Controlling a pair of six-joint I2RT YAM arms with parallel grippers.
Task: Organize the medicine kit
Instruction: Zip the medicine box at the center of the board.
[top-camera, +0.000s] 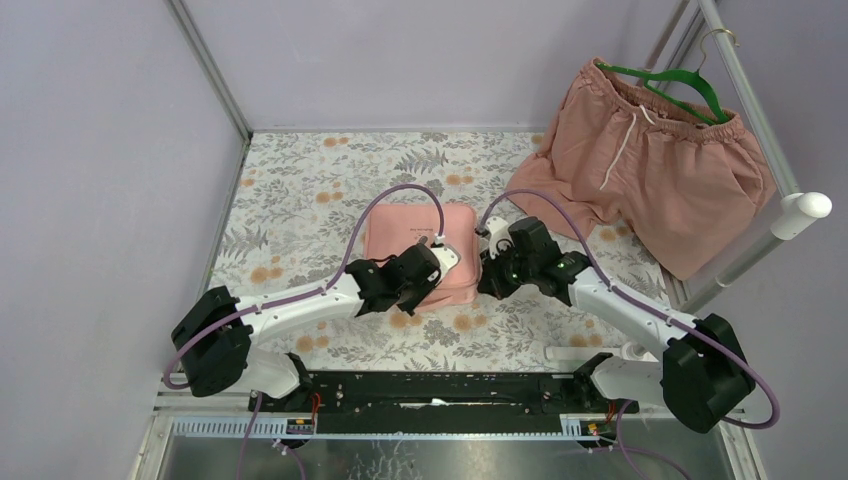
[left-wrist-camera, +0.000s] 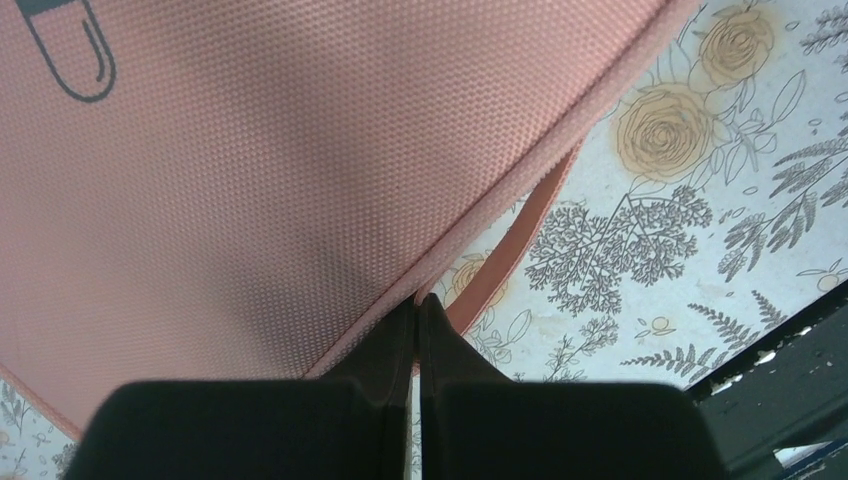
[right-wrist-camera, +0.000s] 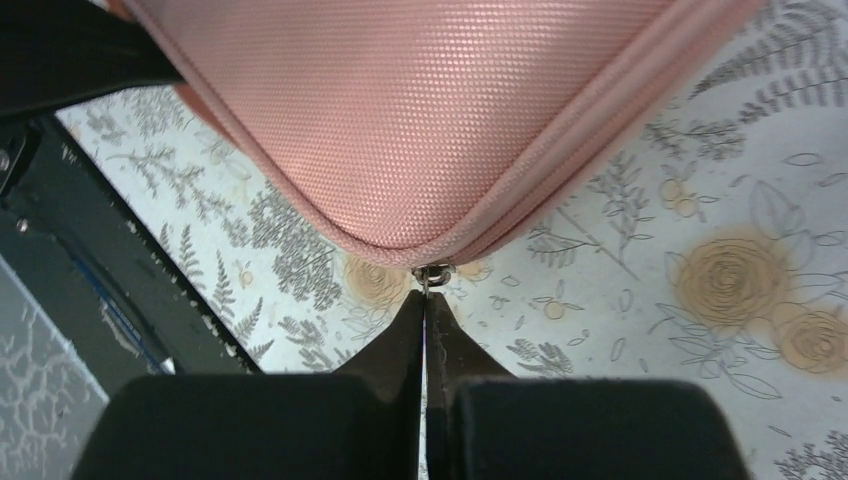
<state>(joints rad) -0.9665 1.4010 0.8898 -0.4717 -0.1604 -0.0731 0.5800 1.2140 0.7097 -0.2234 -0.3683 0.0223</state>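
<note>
- The medicine kit (top-camera: 410, 235) lies flat on the table (top-camera: 300, 190), lid up, directly ahead of both tools and between them. Its pill logo (left-wrist-camera: 65, 50) sits far up and to the left of the left tool's tips.
- The right tool (right-wrist-camera: 427, 300) has its jaws pressed together on the small metal zip pull (right-wrist-camera: 433, 272), which hangs at the kit's rounded corner right at the fingertips. I take this grip as the start of unzipping, since nothing inside can be organized until the lid opens (the zip line looks closed on both sides of that corner).
- The left tool (left-wrist-camera: 418, 305) is narrowed to a hairline gap, its tips touching the kit's edge seam just ahead of them. I cannot tell whether any fabric is pinched there. A pink strap (left-wrist-camera: 510, 250) curves away just to the right of the tips.
- My reading is that the left tool is there to steady a soft, light case. A pull on the zip would then run the slider rather than drag the whole kit across the table.
- The next move likely calls for drawing the pull along the seam, following the corner's curve. A straight tug risks the small tab slipping from the tips.
</note>
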